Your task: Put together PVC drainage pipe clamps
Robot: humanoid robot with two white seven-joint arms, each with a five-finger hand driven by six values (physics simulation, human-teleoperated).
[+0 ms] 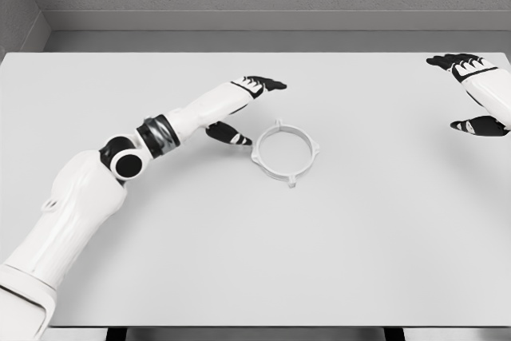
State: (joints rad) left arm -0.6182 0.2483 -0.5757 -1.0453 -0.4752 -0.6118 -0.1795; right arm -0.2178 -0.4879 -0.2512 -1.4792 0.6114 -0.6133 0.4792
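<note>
white clamp ring (285, 152) on pale grey table (383, 237); white arms, black-fingered hands.

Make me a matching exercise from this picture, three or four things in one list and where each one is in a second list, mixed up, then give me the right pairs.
Things:
1. left hand
2. right hand
3. clamp ring
4. table

Places or states:
A. lying flat near the middle of the table
B. at the far right edge of the picture, fingers open
C. just left of the ring, fingers spread, holding nothing
D. white surface carrying the ring

Pairs: 1-C, 2-B, 3-A, 4-D
</note>
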